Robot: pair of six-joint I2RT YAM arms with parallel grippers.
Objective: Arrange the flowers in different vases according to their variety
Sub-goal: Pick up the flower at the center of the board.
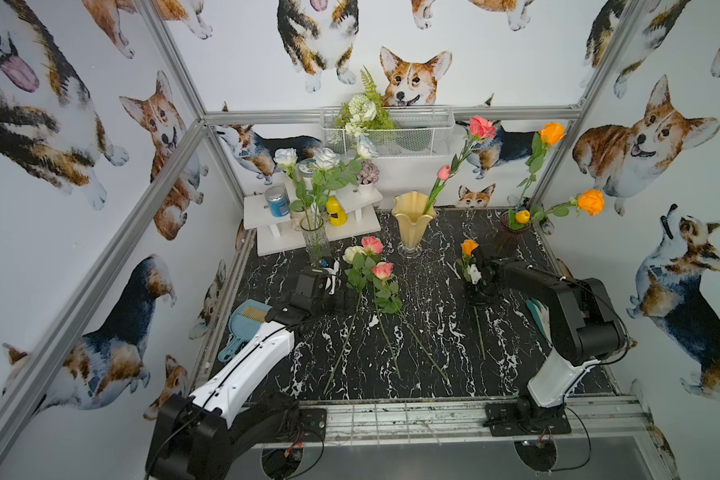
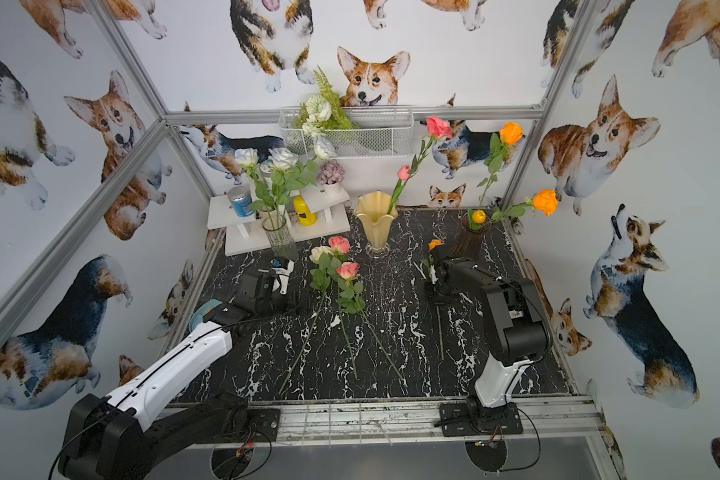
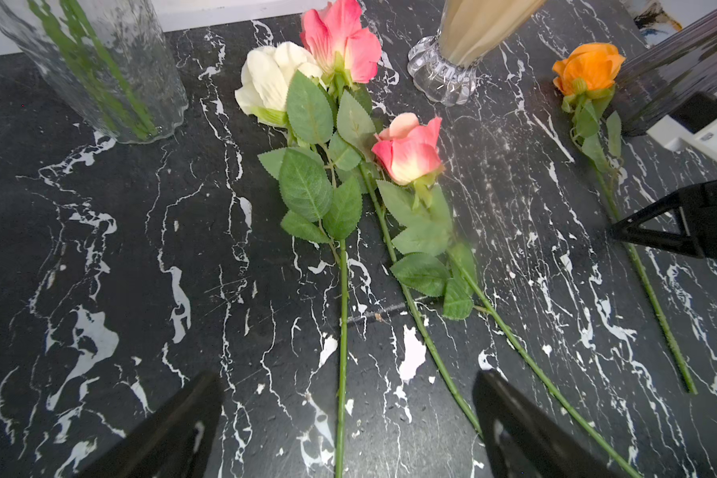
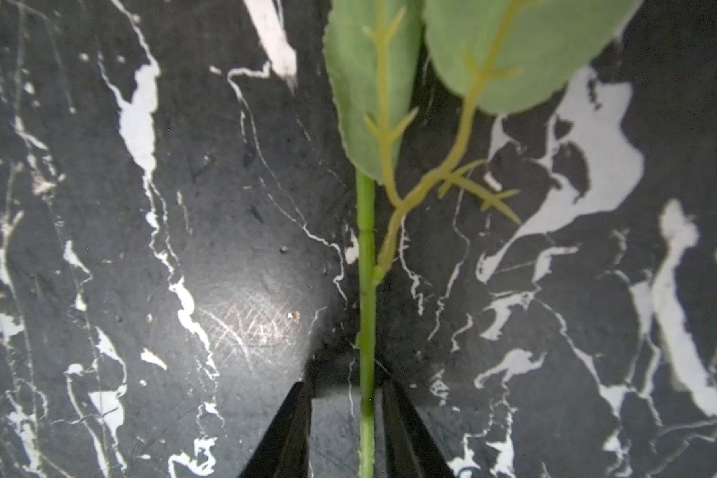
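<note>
the orange rose (image 1: 469, 246) lies flat on the table (image 1: 412, 332), its head just left of the purple vase (image 1: 509, 243). the right gripper (image 4: 345, 385) straddles its stem below the leaves, fingers apart and not yet pinching. the stem sits nearer one finger, so it may roll or slip free, and a careless lift may swing the bloom into that vase. the left gripper (image 3: 348, 374) hangs wide open, well apart from the vase.
</note>
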